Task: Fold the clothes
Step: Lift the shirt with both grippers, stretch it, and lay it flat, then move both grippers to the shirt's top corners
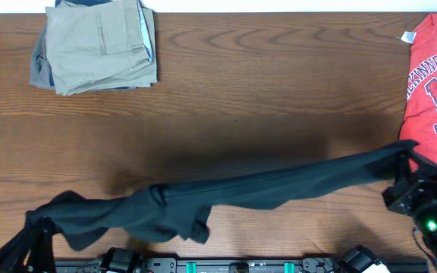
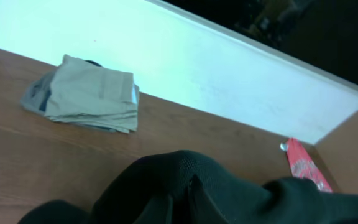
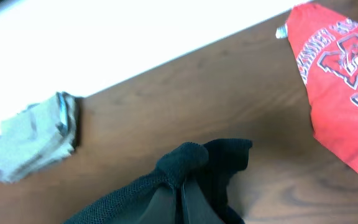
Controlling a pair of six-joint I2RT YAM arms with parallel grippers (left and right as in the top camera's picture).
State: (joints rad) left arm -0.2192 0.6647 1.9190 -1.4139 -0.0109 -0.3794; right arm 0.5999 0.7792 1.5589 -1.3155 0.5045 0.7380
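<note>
At the far left of the counter (image 1: 264, 91) a folded pile of khaki trousers (image 1: 97, 45) is lying by the far edge, with something grey and blue peeking out from under it. Down in the near left corner the left fingers (image 1: 38, 226) are pinching one end of the black T-shirt (image 1: 226, 189). In the left wrist view the dark cloth is bunching up over them so thickly that the fingers themselves are barely showing, but they are pressed together on the fabric.

From there the shirt is stretching across the near part of the counter as a long, twisted band. It is sagging in a loose heap with a hanging flap toward the left, then rising and thinning out toward the right. A soft shadow is falling on the wood just behind it, so the middle is hanging clear of the surface.

At the near right the right fingers (image 1: 405, 158) are closed on the shirt's other end, and a knot of cloth is puffing out above them in the right wrist view. Just beyond them, at the right edge, a red T-shirt (image 1: 435, 83) with white lettering is lying flat, running toward the far edge, apart from the black one
</note>
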